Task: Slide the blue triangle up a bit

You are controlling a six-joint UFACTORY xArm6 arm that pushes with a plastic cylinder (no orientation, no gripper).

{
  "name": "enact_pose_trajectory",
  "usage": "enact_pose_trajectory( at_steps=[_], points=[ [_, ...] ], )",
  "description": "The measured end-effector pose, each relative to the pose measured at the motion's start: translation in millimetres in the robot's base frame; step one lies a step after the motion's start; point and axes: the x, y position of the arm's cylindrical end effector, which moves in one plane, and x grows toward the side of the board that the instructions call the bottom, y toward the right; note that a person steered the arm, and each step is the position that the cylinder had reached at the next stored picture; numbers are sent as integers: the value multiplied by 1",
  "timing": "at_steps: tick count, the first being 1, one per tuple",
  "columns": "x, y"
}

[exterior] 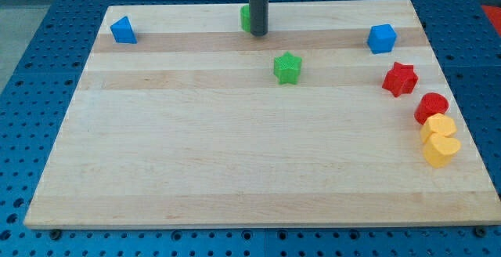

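The dark rod comes down nearly upright from the view's top, a little right of centre, and my tip (258, 34) rests on the wooden board (235, 163) close to its top edge. There is no claw on this arm, only the plain rod, so nothing opens or closes and nothing is clamped. Just behind the rod, touching or nearly touching it on the view's left side, a green block (245, 18) peeks out; most of it is hidden and its shape cannot be made out. Below and slightly to the view's right of the tip sits a green star (287, 67), apart from it. Toward the view's right lie a blue cube (381, 38), then a red star (400, 78) below it, then a red cylinder (431, 106), and two yellow blocks (440, 141) packed together just under the cylinder near the right edge. The blue triangle (123, 30) lies in the board's top left corner, well apart from the tip and to its left at about the same height, with bare wood between them.
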Motion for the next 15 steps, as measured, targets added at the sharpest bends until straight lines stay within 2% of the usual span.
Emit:
enact_pose_trajectory(
  at_steps=[1, 2, 5, 8, 12, 15],
  points=[
    [13, -7],
    [44, -37],
    [56, -171],
    [52, -190],
    [34, -261],
    [7, -258]
  ],
)
